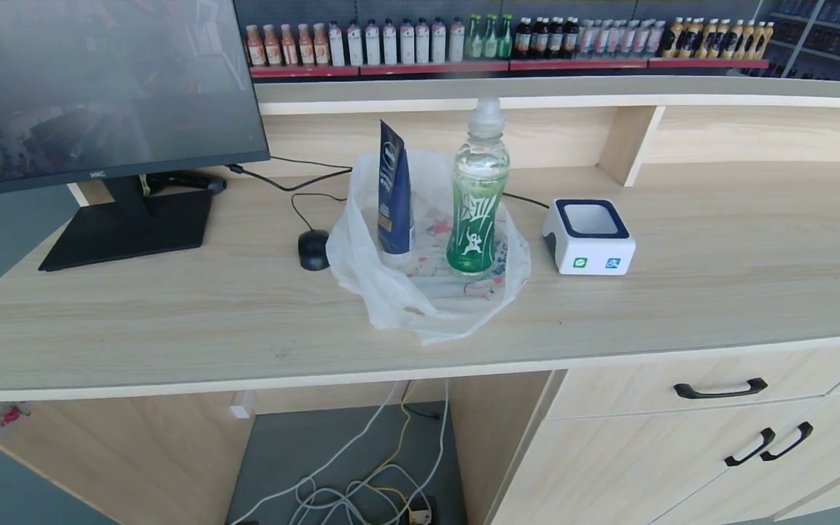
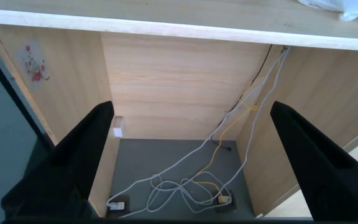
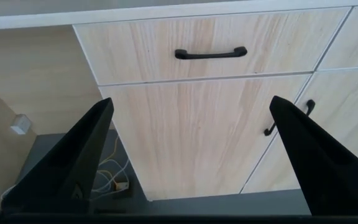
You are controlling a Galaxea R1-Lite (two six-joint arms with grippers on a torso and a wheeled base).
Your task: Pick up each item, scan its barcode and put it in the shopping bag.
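Head view: both task items stand inside the shopping bag [image 1: 391, 292], a white plastic bag slumped open on the tabletop [image 1: 719, 270].

The dark blue tube [image 1: 394, 193] stands on its cap with the crimped end up. Its long axis is close to vertical. Pale lettering runs along its length, and there is a tan patch lower down.

The bottle [image 1: 478, 197] stands just to the robot's right of the tube. It is upright, with its pale cap on top. Its lower half is wrapped in a green label that bears white brush-style characters and a small white figure.

The white scanner [image 1: 588, 237] sits just beside the bag, on the robot's right. Its dark-rimmed window faces up, and its front shows two small square icons, one green and one blue.

A black mouse [image 1: 313, 249] lies on the bag's other side. Farther that way stands a monitor [image 1: 92, 80] with a small logo on its lower bezel.

Your left tool [image 2: 191, 106] has its two dark fingers spread wide and holds nothing. It sits at about the height of the tabletop edge and faces the open recess under it. Loose white and yellow cables [image 2: 185, 186] lie on the floor ahead of the tool. A corner of the bag [image 2: 347, 7] shows beyond the tool, so the tube and bottle are ahead of this tool, well apart from it.

Your right tool [image 3: 191, 99] is also spread wide and empty. It faces the drawer front, with the black drawer handle [image 3: 211, 54] ahead of it, in line with the gap between its fingers. The scanner and bag are on the tabletop at about this tool's level.
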